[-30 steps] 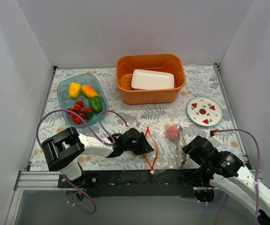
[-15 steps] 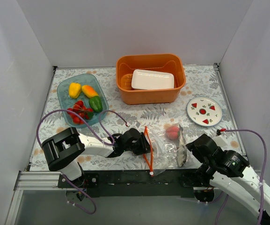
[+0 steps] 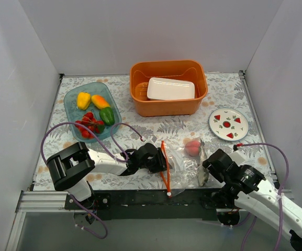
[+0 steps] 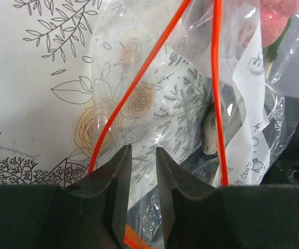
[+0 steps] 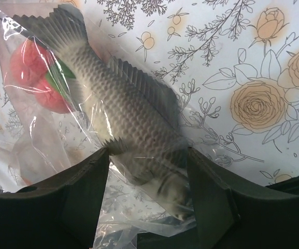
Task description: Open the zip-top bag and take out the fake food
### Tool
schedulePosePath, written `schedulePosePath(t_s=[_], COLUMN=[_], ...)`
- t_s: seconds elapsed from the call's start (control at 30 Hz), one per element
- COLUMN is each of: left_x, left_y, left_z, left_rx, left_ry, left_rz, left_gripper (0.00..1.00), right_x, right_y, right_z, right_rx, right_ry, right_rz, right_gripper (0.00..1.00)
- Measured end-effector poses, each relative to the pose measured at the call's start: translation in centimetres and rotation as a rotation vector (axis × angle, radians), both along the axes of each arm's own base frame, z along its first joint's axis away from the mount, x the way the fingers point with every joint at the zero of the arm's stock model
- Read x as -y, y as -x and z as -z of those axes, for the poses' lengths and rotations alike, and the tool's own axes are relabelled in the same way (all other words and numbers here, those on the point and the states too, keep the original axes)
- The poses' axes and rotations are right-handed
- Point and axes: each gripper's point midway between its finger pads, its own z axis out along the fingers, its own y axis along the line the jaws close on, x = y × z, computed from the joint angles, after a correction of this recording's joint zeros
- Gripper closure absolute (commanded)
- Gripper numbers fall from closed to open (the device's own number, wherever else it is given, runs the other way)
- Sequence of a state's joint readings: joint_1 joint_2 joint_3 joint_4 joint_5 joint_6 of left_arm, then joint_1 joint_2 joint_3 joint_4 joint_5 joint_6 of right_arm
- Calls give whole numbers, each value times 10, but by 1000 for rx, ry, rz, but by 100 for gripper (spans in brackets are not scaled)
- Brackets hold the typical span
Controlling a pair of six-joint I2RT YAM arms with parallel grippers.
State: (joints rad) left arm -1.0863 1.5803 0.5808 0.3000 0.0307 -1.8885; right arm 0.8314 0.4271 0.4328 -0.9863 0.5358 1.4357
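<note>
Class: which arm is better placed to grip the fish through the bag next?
Probably the right hand: open, it straddles the grey fish inside the zip-top bag. The left hand is part open at the bag's mouth beside the orange zip strip.

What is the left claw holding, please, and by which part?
Nothing: the left claw is part open over the clear bag at the orange zip strip along its mouth.

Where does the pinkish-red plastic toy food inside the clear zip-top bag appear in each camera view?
Top external: the pinkish-red plastic toy food lies slightly right of and below the picture's centre.
Left wrist: the toy fills the top right corner, cut off by the frame.
Right wrist: upper left, partly covered by the grey scaly fish toy.
Shared landmark: the clear crinkly zip-top bag enclosing it in every view.
</note>
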Motion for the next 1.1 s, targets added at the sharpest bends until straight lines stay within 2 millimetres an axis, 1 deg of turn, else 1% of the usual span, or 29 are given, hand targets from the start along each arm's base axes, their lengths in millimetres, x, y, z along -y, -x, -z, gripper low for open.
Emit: schedulePosePath(t_s=[0.03, 0.07, 0.13, 0.17, 0.23, 0.27, 0.33, 0.37, 0.4, 0.43, 0.47, 0.5, 0.63, 0.67, 0.8, 0.93, 1.03, 1.1], left_x=[0, 0, 0, 0, 0, 0, 0, 0, 0, 1, 1, 2, 7, 9, 16, 24, 27, 28], left_y=[0, 0, 0, 0, 0, 0, 1, 1, 1, 1, 1, 1, 2, 3, 7, 12, 15, 17], left_z=[0, 0, 0, 0, 0, 0, 0, 0, 0, 0, -1, -2, -9, -12, -22, -32, -32, -28], left_rx=[0, 0, 0, 0, 0, 1, 2, 2, 2, 2, 3, 7, 26, 33, 48, 64, 64, 56], left_ry=[0, 0, 0, 0, 0, -1, -1, -1, 0, 3, 7, 11, 45, 60, 120, 185, 206, 203], left_rz=[0, 0, 0, 0, 1, 3, 7, 8, 10, 11, 13, 16, 41, 50, 93, 137, 162, 173], left_gripper=[75, 75, 75, 74, 74, 74, 74, 74, 73, 72, 70, 66, 58, 57, 53, 47, 45, 45], right_x=[-1, -3, -6, -8, -11, -12, -16, -19, -23, -26, -31, -35, -56, -62, -81, -92, -98, -102], right_y=[-1, -2, -4, -5, -7, -8, -10, -11, -13, -14, -15, -15, -19, -20, -23, -25, -25, -26], right_z=[1, 4, 10, 12, 13, 12, 10, 10, 10, 10, 10, 10, 8, 7, 2, 0, -5, -11], right_rx=[0, 0, -3, -3, 4, 10, 21, 29, 36, 40, 43, 43, 37, 37, 47, 54, 71, 88], right_ry=[2, 3, 3, 0, -7, -10, -21, -29, -40, -49, -60, -72, -120, -133, -180, -193, -210, -222], right_rz=[-3, -8, -19, -22, -27, -31, -45, -55, -65, -79, -93, -104, -168, -185, -248, -300, -335, -358], right_gripper=[34, 38, 41, 46, 53, 58, 62, 69, 73, 75, 83, 86, 94, 96, 99, 99, 99, 99])
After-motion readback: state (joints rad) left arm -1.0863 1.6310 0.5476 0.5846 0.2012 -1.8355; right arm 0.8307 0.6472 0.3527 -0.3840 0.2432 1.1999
